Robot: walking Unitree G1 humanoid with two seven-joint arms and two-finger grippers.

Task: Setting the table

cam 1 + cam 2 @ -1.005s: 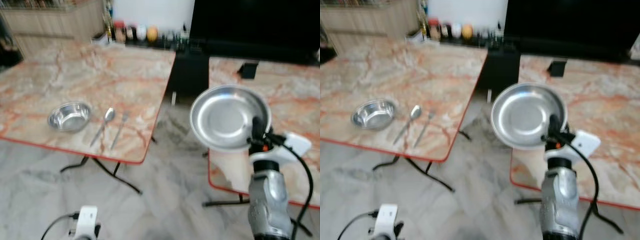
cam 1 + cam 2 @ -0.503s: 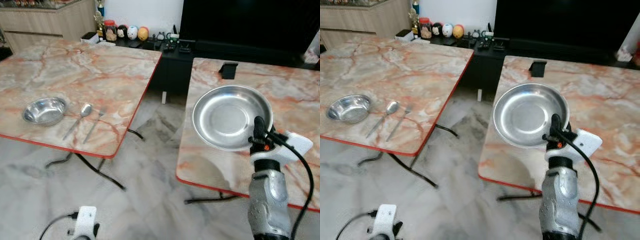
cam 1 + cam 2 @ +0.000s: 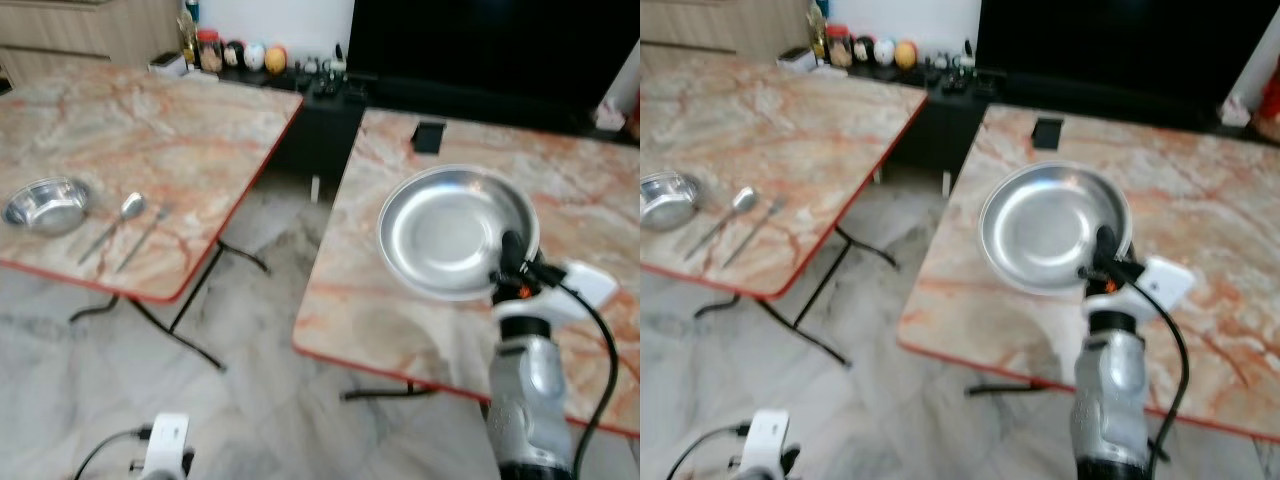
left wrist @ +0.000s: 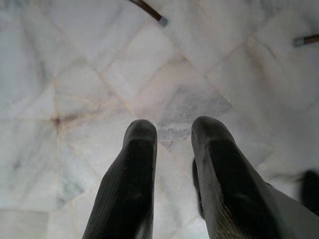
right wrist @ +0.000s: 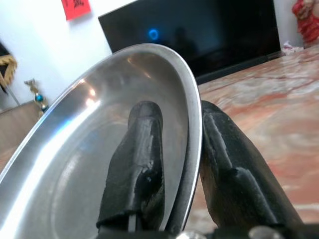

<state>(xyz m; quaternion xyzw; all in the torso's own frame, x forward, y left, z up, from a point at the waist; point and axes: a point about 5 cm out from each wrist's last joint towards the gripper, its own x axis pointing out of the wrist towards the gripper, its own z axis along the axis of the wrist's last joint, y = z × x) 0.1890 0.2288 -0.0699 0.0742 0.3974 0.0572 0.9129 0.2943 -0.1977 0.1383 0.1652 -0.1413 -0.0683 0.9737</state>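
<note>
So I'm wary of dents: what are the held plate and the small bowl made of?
The round silver plate, held by the right tool, looks like polished steel: bright mirror glints. The small round silver bowl shows the same metallic sheen, likely steel too, though blurred.

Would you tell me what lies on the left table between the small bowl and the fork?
A spoon lies between the bowl and the fork, roughly parallel to the fork and touching neither, as the left eye view shows.

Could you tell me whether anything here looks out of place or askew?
Nothing is spilled or damaged. The steel plate is held tilted by its rim in the right pincer, above the right table; the bowl, spoon and fork lie on the left table.
</note>
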